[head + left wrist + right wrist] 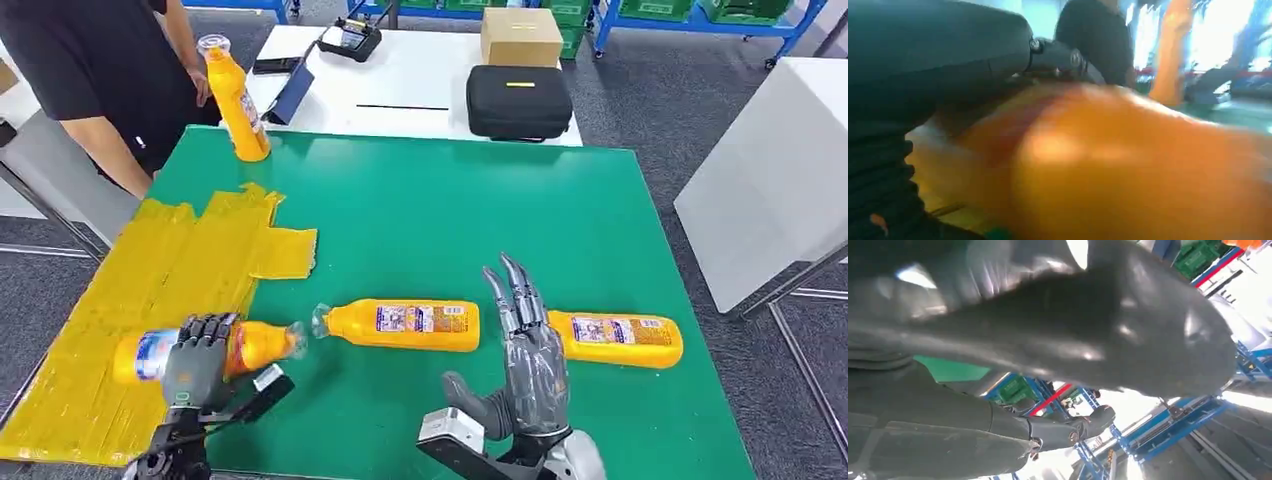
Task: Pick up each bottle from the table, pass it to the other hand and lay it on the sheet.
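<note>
**Head view first: a bottle under the open left hand on the sheet, two more waiting on the table**

Head view: the left hand [197,352] is open over a lying bottle [160,352], leaving it at the edge of the yellow sheet [150,280]. If the round body is off level, it could roll back off the sheet onto the green table [450,210]. The right hand [530,350] is standing empty with fingers spread; a second bottle [405,324] is lying just beside them toward the left hand, a third [618,339] just beyond them. An upright bottle [236,100] is standing well past the fingertips, near a person [90,70].

Left wrist view: the released bottle [1128,170] is blurring orange beneath the dark fingers [938,55], so the gap between them is hard to judge.

Right wrist view: the right hand's fingers [1048,320] are holding nothing; blue racks [1168,425] are showing behind.
</note>
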`<state>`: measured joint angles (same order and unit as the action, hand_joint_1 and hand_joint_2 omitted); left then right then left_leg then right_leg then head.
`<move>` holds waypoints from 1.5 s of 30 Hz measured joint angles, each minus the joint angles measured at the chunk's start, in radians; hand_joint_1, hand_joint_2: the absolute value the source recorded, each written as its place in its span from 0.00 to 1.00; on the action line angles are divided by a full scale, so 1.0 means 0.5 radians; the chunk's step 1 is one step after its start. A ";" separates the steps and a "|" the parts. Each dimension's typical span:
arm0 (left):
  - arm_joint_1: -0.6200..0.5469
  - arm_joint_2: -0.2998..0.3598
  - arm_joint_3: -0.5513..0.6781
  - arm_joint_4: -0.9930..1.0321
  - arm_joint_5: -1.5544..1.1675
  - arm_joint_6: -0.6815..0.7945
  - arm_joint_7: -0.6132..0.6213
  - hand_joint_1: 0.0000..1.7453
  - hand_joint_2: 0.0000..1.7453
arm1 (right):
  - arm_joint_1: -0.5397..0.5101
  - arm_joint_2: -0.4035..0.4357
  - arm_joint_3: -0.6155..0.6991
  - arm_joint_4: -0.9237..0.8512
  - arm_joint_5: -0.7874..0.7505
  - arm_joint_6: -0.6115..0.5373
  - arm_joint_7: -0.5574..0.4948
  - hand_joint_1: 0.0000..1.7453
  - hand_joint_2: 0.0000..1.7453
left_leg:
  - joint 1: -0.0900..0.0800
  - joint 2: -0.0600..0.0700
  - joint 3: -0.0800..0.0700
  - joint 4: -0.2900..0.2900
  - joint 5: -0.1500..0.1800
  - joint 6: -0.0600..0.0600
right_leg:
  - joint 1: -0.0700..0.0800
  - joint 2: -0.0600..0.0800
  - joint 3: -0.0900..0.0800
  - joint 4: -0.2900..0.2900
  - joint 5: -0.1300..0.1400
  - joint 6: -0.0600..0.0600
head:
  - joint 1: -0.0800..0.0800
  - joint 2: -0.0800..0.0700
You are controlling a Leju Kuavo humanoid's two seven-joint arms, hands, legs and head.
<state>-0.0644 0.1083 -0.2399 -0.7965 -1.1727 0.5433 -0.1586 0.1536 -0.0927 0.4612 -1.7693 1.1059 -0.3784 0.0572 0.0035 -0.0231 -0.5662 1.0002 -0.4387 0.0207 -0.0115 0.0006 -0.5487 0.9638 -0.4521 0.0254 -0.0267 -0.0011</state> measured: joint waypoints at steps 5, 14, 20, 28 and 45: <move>-0.025 0.056 -0.017 0.013 0.063 -0.091 -0.065 0.00 0.00 | -0.006 0.010 -0.044 0.017 0.006 0.029 0.005 0.00 0.00 | 0.000 -0.005 0.004 0.000 0.003 0.004 | 0.000 -0.003 0.005 0.000 0.000 0.001 | 0.000 0.000; 0.039 0.098 -0.005 -0.145 0.292 -0.155 -0.312 0.00 0.00 | -0.006 0.085 -0.096 0.017 0.050 0.093 0.005 0.00 0.00 | 0.000 -0.004 -0.004 0.001 0.005 0.005 | 0.000 -0.003 0.007 0.001 0.002 0.002 | 0.001 0.000; 0.068 0.102 0.000 -0.192 0.296 -0.164 -0.319 0.00 0.00 | -0.006 0.100 -0.109 0.017 0.051 0.094 0.005 0.00 0.00 | 0.000 -0.003 -0.008 0.001 0.006 0.005 | 0.000 -0.002 0.007 0.001 0.003 0.002 | 0.001 0.000; 0.082 0.102 0.002 -0.210 0.296 -0.165 -0.320 0.00 0.00 | -0.006 0.101 -0.111 0.017 0.051 0.094 0.005 0.00 0.00 | 0.000 -0.002 -0.011 0.001 0.006 0.005 | 0.000 -0.002 0.004 0.001 0.003 0.002 | 0.001 0.000; 0.083 0.102 0.006 -0.211 0.296 -0.165 -0.320 0.00 0.00 | -0.006 0.101 -0.112 0.017 0.051 0.094 0.005 0.00 0.00 | 0.000 -0.001 -0.013 0.001 0.006 0.005 | 0.000 -0.002 0.002 0.001 0.002 0.002 | 0.001 0.000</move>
<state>-0.0230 0.1595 -0.2369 -0.9018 -1.0246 0.4608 -0.3185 0.1505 -0.0420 0.4051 -1.7609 1.1315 -0.3315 0.0599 0.0036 -0.0236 -0.5726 1.0008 -0.4360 0.0230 -0.0114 -0.0003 -0.5476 0.9643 -0.4509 0.0261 -0.0263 -0.0011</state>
